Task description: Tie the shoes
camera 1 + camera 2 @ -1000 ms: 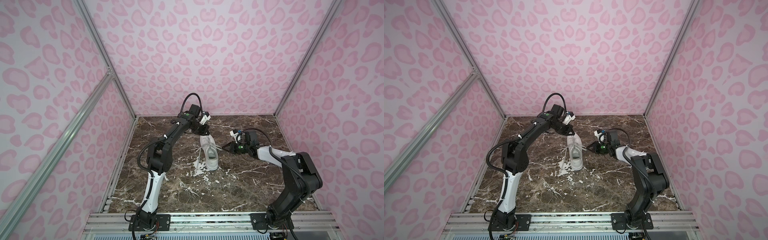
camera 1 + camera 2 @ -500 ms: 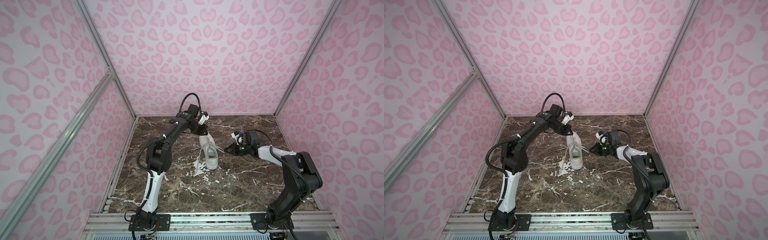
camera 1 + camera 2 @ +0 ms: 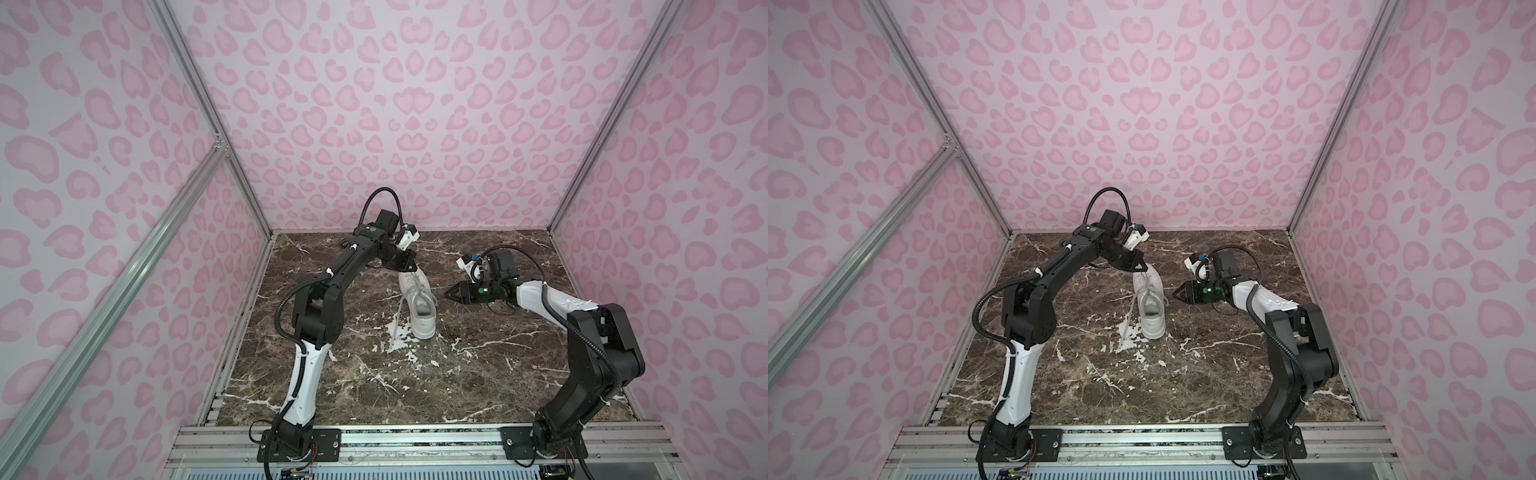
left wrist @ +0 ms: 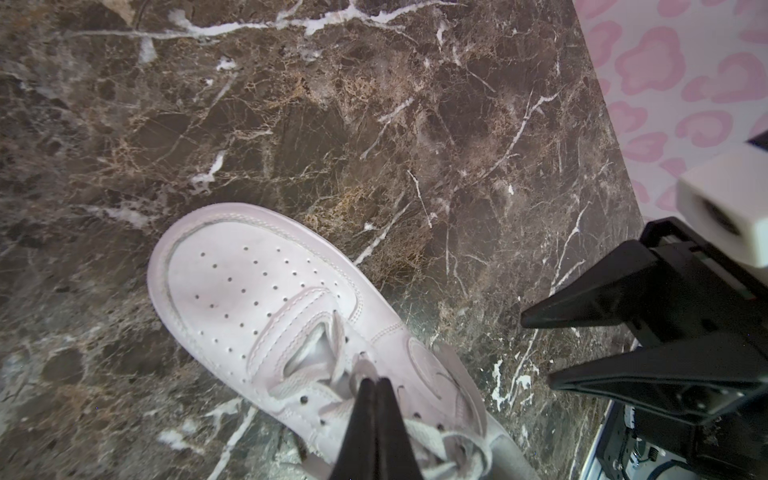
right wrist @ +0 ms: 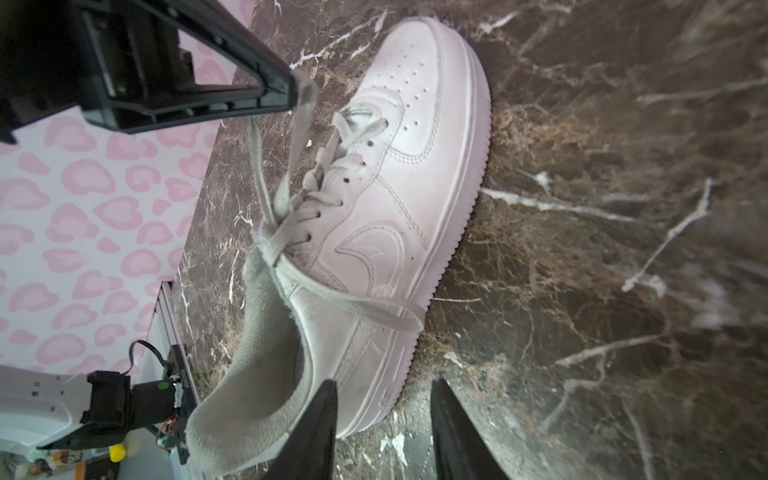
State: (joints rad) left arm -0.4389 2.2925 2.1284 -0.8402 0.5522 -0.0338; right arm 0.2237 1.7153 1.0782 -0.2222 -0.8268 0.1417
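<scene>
The white shoe [image 3: 417, 307] [image 3: 1152, 309] stands on the marble table, toe toward the back wall. My left gripper [image 3: 411, 268] [image 4: 374, 380] hangs over its forefoot, shut on a loop of lace [image 5: 301, 108] pulled up from the eyelets. My right gripper [image 3: 446, 294] [image 5: 382, 386] sits low to the right of the shoe's heel, open, with nothing between its fingers. A loose lace end [image 5: 353, 305] lies over the shoe's right side. Another lace [image 3: 397, 320] trails down to the table left of the shoe.
The dark marble table [image 3: 415, 374] is boxed in by pink patterned walls [image 3: 415, 124] at the back and both sides. An aluminium rail [image 3: 415, 436] carrying both arm bases runs along the front edge.
My right gripper has opened and let go of the lace it was pulling rightward; that lace now lies slack on the shoe. The left gripper keeps its hold and has barely moved.
</scene>
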